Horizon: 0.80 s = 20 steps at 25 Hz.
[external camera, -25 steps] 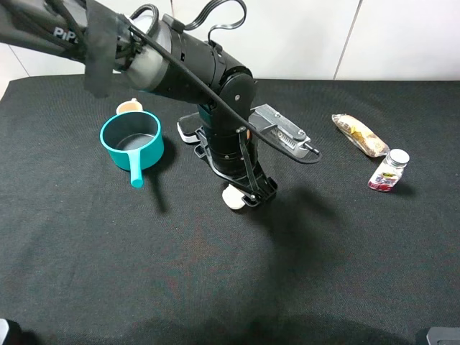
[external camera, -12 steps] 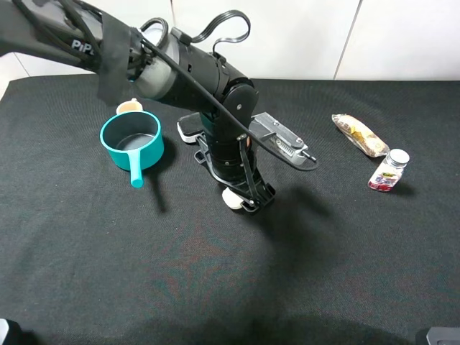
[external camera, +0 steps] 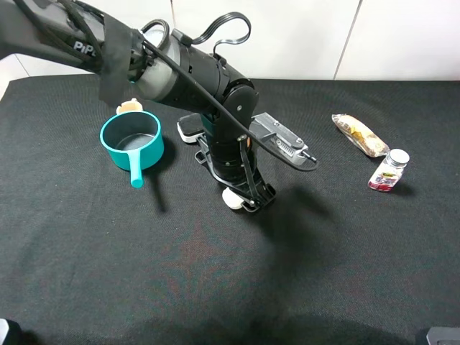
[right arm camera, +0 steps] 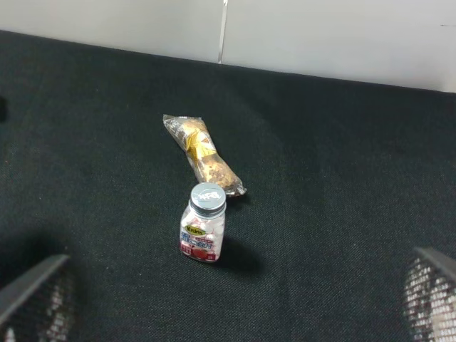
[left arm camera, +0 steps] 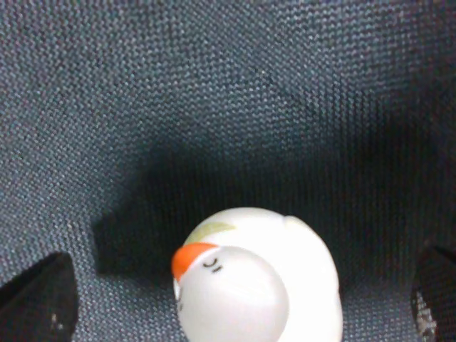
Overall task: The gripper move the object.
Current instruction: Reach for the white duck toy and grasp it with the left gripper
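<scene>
Left wrist view: pincer point(left arm camera: 236, 296) spread wide around glossy, rounded object point(left arm camera: 285, 260) on woven cloth point(left arm camera: 214, 85).

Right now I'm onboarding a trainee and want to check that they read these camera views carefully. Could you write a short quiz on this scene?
1. True or false: the left gripper is shut on the white object.
2. Pick one. The clear bottle on the black cloth stands: A upright, B on its side, C upside down.
3. Short answer: what colour is the white object's beak?

Key
1. False: the jaws stand open, one on either side of the object, with cloth showing between.
2. A: its silver cap is on top.
3. Orange.
</scene>
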Each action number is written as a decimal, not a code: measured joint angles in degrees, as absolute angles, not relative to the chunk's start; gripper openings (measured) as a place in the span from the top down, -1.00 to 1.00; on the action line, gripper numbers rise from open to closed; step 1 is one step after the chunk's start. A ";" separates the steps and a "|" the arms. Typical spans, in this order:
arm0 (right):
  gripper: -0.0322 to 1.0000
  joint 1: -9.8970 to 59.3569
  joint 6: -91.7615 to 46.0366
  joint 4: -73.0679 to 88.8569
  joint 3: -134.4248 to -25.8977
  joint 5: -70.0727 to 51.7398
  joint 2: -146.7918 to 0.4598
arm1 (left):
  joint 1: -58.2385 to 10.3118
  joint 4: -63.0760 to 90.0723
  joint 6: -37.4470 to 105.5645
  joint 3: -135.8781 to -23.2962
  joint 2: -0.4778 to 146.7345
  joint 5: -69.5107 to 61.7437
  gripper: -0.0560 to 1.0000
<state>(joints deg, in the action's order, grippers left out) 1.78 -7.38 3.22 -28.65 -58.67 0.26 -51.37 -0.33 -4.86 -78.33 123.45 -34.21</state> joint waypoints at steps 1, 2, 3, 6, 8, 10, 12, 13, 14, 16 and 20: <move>-0.41 1.78 -7.38 3.22 -28.65 -58.67 0.26 | -51.37 -0.33 -4.86 -78.33 123.45 -34.09 -0.98; -0.41 1.78 -7.38 3.22 -28.65 -58.67 0.26 | -51.37 -0.33 -4.86 -78.33 123.45 -34.04 -0.98; -0.41 1.78 -7.38 3.22 -28.65 -58.67 0.26 | -51.37 -0.33 -4.86 -78.33 123.45 -33.90 -0.98; -0.41 1.78 -7.38 3.22 -28.65 -58.67 0.26 | -51.37 -0.33 -4.86 -78.33 123.45 -33.65 -0.98; -0.41 1.78 -7.38 3.22 -28.65 -58.67 0.26 | -51.37 -0.33 -4.86 -78.33 123.45 -33.65 -0.98; -0.41 1.78 -7.38 3.22 -28.65 -58.67 0.26 | -51.37 -0.33 -4.86 -78.33 123.45 -33.53 -0.98; -0.41 1.78 -7.38 3.22 -28.65 -58.67 0.26 | -51.37 -0.33 -4.86 -78.33 123.63 -33.48 -0.98; -0.41 1.78 -7.38 3.22 -28.65 -58.67 0.26 | -51.37 -0.33 -4.86 -78.35 123.76 -33.48 -0.98; -0.41 1.78 -7.38 3.22 -28.65 -58.67 0.26 | -51.37 -0.33 -4.86 -78.40 123.92 -33.48 -0.98; -0.41 1.78 -7.38 3.22 -28.65 -58.67 0.26 | -51.37 0.00 -4.86 -78.42 124.43 -33.48 -0.98; -0.41 1.78 -7.38 3.29 -28.65 -58.67 0.26 | -51.37 -0.33 -4.86 -78.75 124.81 -33.80 -0.98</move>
